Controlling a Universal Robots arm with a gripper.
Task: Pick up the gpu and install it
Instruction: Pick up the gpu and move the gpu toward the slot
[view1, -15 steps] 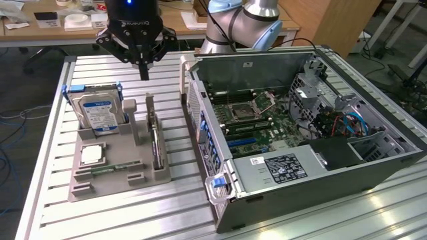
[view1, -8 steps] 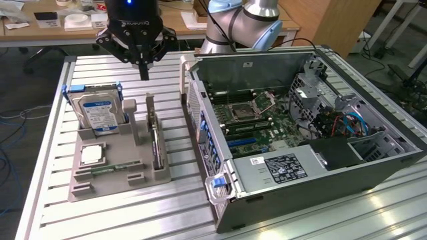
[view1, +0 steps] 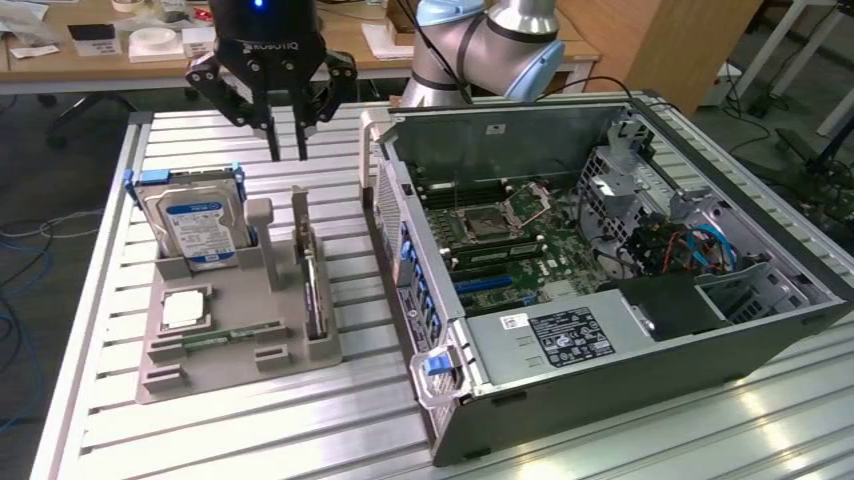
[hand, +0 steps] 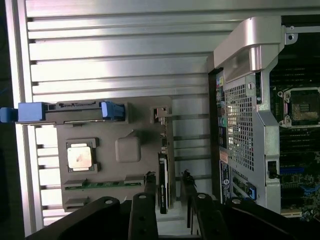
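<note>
The gpu (view1: 315, 292) stands on edge in a slot of the grey holder tray (view1: 227, 375), a thin black card with its silver bracket end toward the far side. In the wrist view the gpu (hand: 163, 186) shows edge-on in the holder tray (hand: 127, 125). My gripper (view1: 288, 150) hangs above the far end of the tray, well above the card. Its fingers are a little apart with nothing between them. Seen from the wrist, my gripper (hand: 168, 179) straddles the line of the card, one finger on each side.
A hard drive (view1: 195, 226) with blue rails stands in the tray's far end, with a processor chip (view1: 184, 308) and a green memory stick (view1: 227, 335) nearer. The open computer case (view1: 747, 345) lies at the exterior view's right, motherboard (view1: 514, 245) exposed. Everything rests on a slatted aluminium table (view1: 200, 440).
</note>
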